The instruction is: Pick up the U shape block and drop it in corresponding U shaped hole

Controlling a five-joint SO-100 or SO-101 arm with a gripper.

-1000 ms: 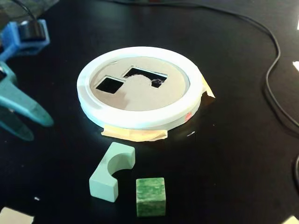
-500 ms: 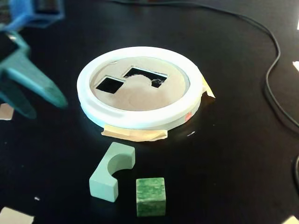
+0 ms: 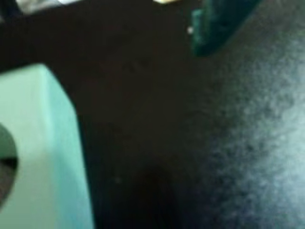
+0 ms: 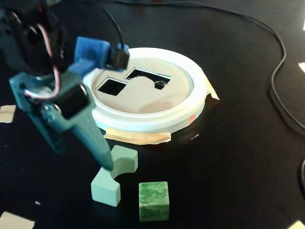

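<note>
**Observer:** Where does the task stand?

**Operator:** Early, by my reading. The U shape block (image 4: 114, 175) lies on the table (image 4: 228, 157), pale green, with its notch facing down and right in the fixed view. It sits just in front of the white sorting disc (image 4: 157, 119). The U shaped hole (image 4: 147, 76) in the disc top is empty, and so is the square hole (image 4: 111, 86) beside it. So the pick, the carry and the drop all remain.

**Observer:** And the end effector?

**Operator:** My end effector (image 4: 106, 160) hangs just beside the block, with one teal finger tip at the notch. It is spread mostly open, though the fixed view shows only one finger clearly. In the wrist view I see a pale green face of the block (image 3: 43, 152) at the left and a dark teal finger (image 3: 217, 28) at the top, with bare table between. I judge nothing is held yet.

**Observer:** Any crowding?

**Operator:** A darker green cube (image 4: 154, 201) sits just beside the block's right end, apart from it but close. I would watch for a finger nudging it. The disc rim is raised and stands over curling tape (image 4: 138, 137), so the block must be lifted clear over that edge. A black cable (image 4: 279, 81) runs down the right side, well apart from my path. The table is otherwise open in front of the disc.
</note>
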